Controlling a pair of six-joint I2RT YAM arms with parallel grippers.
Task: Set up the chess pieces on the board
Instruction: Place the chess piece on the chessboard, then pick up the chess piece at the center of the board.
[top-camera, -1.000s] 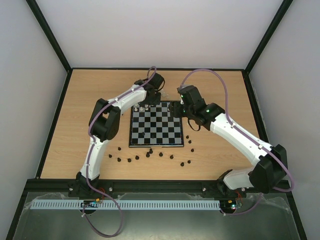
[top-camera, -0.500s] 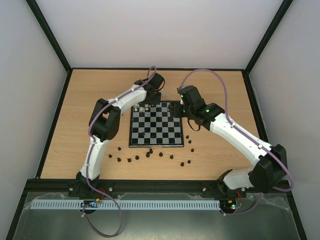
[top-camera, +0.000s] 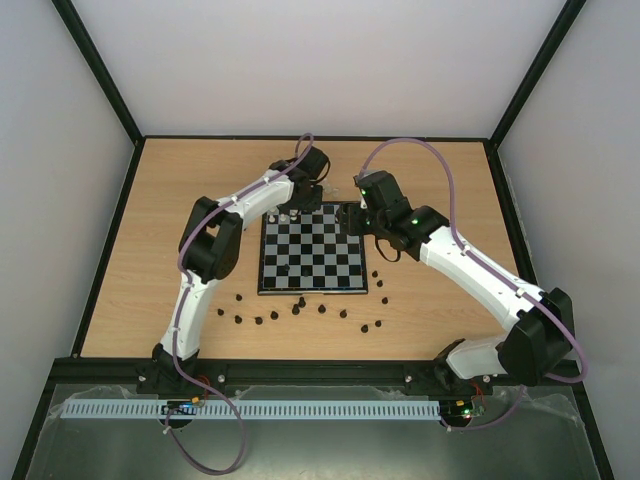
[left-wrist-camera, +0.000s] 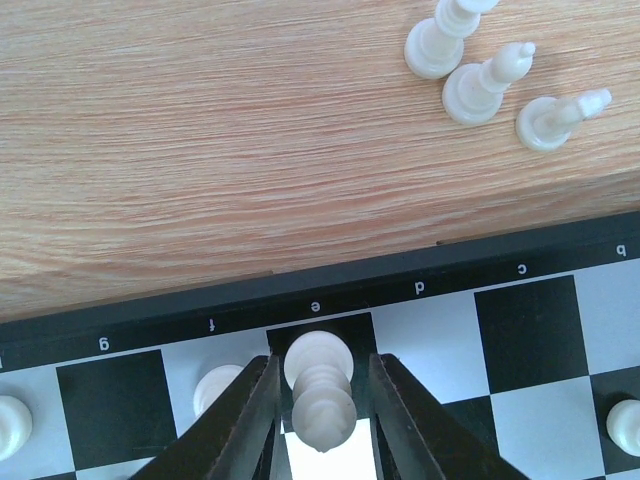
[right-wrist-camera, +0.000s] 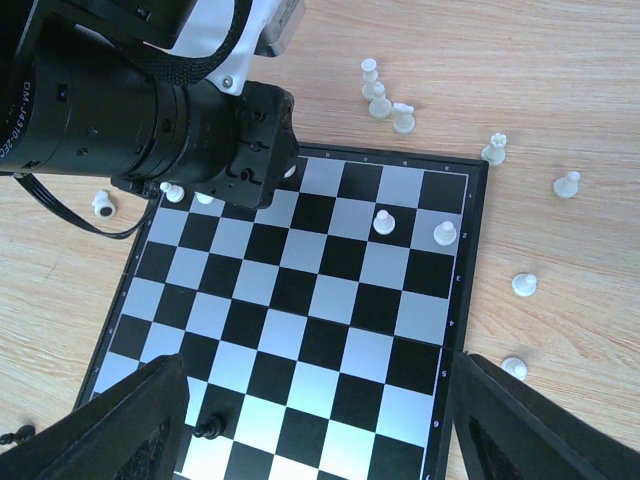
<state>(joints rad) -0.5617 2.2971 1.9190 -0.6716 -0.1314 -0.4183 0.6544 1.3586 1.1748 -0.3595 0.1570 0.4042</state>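
Standing on the board's (left-wrist-camera: 530, 330) edge square: white piece (left-wrist-camera: 320, 400) | left gripper (left-wrist-camera: 323, 368): jaws narrowly apart, flanking it, slim gaps | right gripper (right-wrist-camera: 318, 360): jaws wide, empty

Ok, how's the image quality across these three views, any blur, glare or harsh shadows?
Top external: even, soft light, no glare, though the chess pieces are specks. Left wrist: wood grain sharp; the white piece between the left pincer fingers looks soft, close to the lens. Right wrist: the board is crisp; the right pincer fingers in the bottom corners are dark and blurred.
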